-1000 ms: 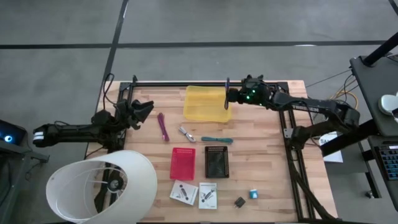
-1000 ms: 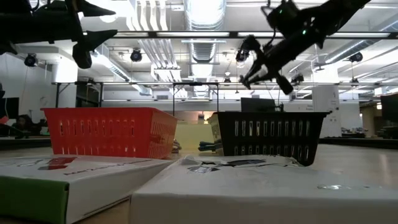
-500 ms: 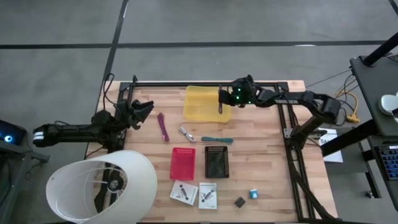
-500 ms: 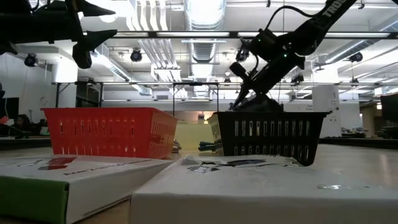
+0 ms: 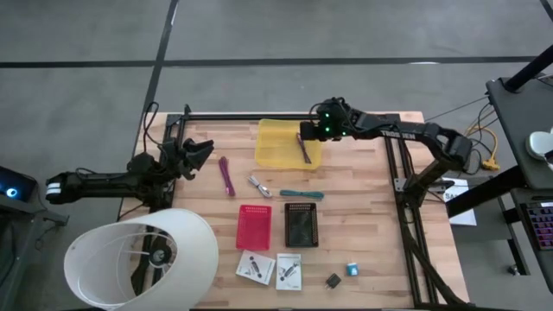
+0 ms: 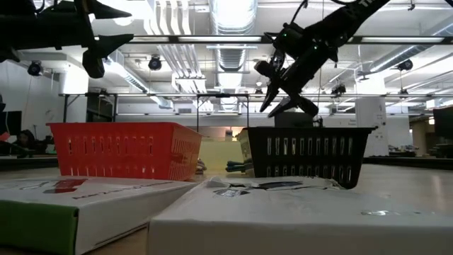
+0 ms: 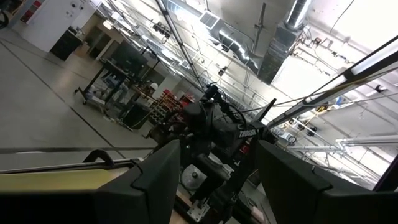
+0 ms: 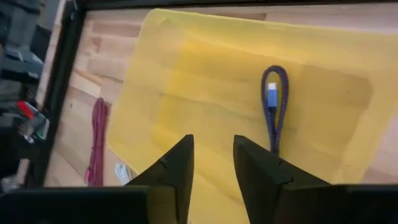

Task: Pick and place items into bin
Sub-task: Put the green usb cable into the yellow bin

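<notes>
A yellow bin (image 5: 275,142) (image 8: 205,74) sits near the table's far edge. A purple looped cord (image 5: 305,152) (image 8: 273,106) lies flat on the bin's floor. My right gripper (image 5: 305,131) (image 8: 212,163) (image 6: 287,106) hovers open above the bin, just over the cord and clear of it. A magenta cord (image 5: 226,175), a silver piece (image 5: 259,184) and a teal-handled tool (image 5: 301,193) lie mid-table. Two white cards (image 5: 271,269), a blue cube (image 5: 352,269) and a black cube (image 5: 333,280) lie near the near edge. My left gripper (image 5: 199,152) (image 7: 217,180) waits open at the table's left.
A red basket (image 5: 253,226) and a black basket (image 5: 301,224) stand side by side in front of the mid-table items. A large white round shade (image 5: 143,257) covers the table's near left corner. Bare wood lies right of the baskets.
My right gripper moved toward the table's left over the yellow bin and came down toward it. It opened, let go of the purple cord and rose a little. The cord, held upright at the bin's right rim before, now lies flat in the bin.
</notes>
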{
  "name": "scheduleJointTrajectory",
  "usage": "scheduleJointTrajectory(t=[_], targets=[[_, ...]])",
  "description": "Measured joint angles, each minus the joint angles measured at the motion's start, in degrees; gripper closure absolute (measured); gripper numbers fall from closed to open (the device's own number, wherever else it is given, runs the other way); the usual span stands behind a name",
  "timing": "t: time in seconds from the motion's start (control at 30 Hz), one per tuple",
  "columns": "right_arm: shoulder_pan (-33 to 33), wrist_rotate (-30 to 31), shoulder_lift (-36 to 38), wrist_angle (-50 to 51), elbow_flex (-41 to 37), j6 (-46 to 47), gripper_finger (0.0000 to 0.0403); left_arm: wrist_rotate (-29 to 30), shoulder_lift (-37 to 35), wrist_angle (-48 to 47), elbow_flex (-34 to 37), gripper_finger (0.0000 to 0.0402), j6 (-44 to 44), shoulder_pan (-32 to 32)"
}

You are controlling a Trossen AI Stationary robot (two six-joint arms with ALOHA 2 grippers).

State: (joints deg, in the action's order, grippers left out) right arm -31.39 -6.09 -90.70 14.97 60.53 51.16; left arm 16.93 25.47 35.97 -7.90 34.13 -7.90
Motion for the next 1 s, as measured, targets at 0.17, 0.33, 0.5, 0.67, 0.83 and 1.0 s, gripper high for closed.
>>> scheduleJointTrajectory(t=[0.17, 0.33, 0.5, 0.67, 0.83, 1.0], targets=[[1.29, -8.92, 0.0, 1.44, 3.88, -9.41, 0.0289, 0.0, -0.06, -0.02, 0.02, 0.0207, 0.0, 0.0], [5.69, -25.16, 0.22, 1.58, 6.91, -25.12, 0.0288, 0.0, -0.08, -0.02, 0.04, 0.0207, 0.0, -0.02], [11.76, -31.65, 0.28, 8.66, 8.62, -42.53, 0.0296, 0.0, -0.02, 0.0, 0.04, 0.0207, 0.0, 0.0], [16.33, -29.18, 0.31, 20.23, 8.45, -54.14, 0.0304, 0.0, -0.02, -0.02, 0.04, 0.0207, -0.01, 0.0], [18.47, -17.86, 0.31, 27.51, 6.47, -54.78, 0.0309, 0.0, -0.02, -0.01, 0.04, 0.0207, -0.02, -0.01], [19.16, -13.2, 0.26, 27.68, 2.25, -57.11, 0.0301, 0.0, 0.0, -0.02, 0.07, 0.0207, -0.02, 0.0]])
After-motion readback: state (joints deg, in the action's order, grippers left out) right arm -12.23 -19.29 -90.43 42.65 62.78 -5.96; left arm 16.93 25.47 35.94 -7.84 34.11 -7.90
